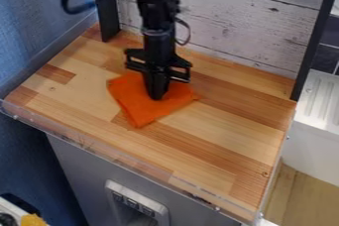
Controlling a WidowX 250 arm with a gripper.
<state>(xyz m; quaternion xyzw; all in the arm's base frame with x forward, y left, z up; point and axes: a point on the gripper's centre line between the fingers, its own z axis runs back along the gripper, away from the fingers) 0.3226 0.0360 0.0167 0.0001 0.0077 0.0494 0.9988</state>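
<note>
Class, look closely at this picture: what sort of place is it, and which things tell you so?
Probably a robotics lab or test station: a black robot arm hangs over a wooden worktop, its gripper at an orange cloth, with a whitewashed plank panel behind.

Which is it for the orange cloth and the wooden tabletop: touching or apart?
Touching. The camera view shows the orange cloth lying spread on the wooden tabletop, its front corner against the boards.
</note>
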